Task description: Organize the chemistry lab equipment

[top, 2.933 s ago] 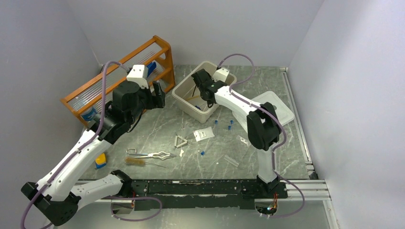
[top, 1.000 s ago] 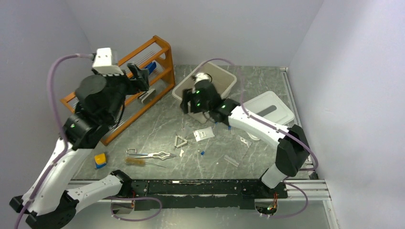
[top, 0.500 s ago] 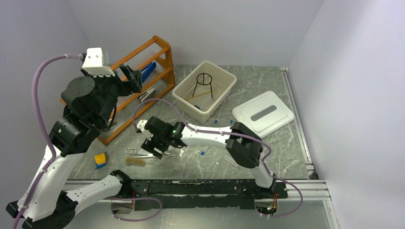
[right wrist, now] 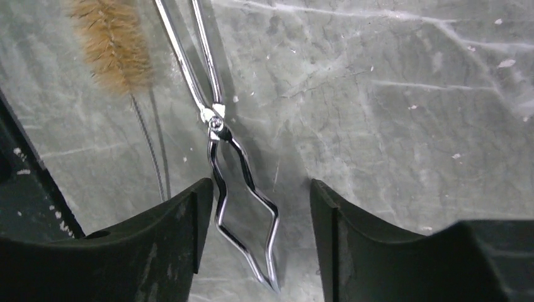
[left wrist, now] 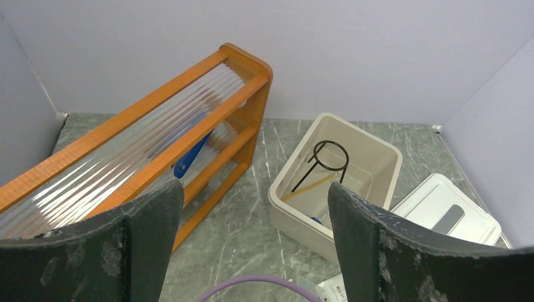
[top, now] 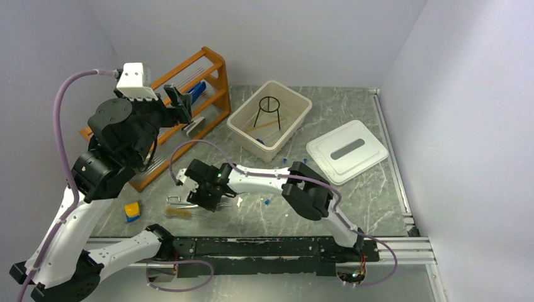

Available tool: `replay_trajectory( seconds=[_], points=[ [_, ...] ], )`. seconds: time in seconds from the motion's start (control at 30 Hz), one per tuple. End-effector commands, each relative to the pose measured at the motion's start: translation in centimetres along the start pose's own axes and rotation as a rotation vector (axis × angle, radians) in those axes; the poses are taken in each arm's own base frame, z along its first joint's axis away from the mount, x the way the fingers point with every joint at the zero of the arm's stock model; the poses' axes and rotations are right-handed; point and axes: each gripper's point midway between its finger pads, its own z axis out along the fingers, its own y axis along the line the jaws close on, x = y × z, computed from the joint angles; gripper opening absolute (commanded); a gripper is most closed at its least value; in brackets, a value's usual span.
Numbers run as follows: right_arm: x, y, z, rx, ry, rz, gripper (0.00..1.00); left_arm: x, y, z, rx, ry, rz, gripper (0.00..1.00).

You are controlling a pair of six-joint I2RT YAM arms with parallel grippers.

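I see the right fingers [right wrist: 157,233] standing apart astride the metal tongs [right wrist: 217,123], which lie untouched on the bench [right wrist: 390,126]; left fingers [left wrist: 126,245] wide, empty, aloft.

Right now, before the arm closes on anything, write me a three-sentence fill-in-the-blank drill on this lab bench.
The black wire ring tripod sits inside the beige plastic ____.
The right gripper has its open jaws on either side of the shiny metal ____.
Next to that tool lies a tan bristle ____.

Missing words: tub; tongs; brush.
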Motion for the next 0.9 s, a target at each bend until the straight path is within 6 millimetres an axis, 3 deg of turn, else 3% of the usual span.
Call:
replay_trajectory(
  seconds=[0.0,0.17,0.33,0.43,0.57,0.63,0.73,0.87],
  points=[
    [0.6,0.1,1.3,-0.006,0.051,-0.031,0.55,0.0,0.0,-0.1,0.007,-0.004,-0.001,0.88],
    [1.3,-0.8,1.7,0.054,0.078,-0.005,0.37,0.3,0.1,-0.1,0.0,0.004,0.005,0.88],
    [2.3,-2.6,0.5,0.178,0.062,0.099,0.31,0.5,0.3,-0.1,-0.006,-0.002,-0.002,0.88],
    [3.1,-2.3,-0.5,0.183,0.05,0.191,0.29,0.7,0.1,0.0,-0.001,0.002,-0.006,0.88],
    [4.0,-1.3,-1.5,0.159,0.047,0.28,0.3,0.9,0.1,0.0,0.001,0.007,-0.01,0.88],
    [3.9,-1.2,-1.6,0.163,0.044,0.303,0.38,0.9,0.1,0.0,0.001,0.008,-0.01,0.88],
    [3.0,-1.6,-1.1,0.172,0.028,0.291,0.48,0.9,0.1,-0.1,0.001,0.004,-0.012,0.88],
    [2.1,-2.8,0.2,0.218,0.064,0.228,0.49,0.7,0.3,-0.2,-0.007,0.001,-0.01,0.88]
  ],
)
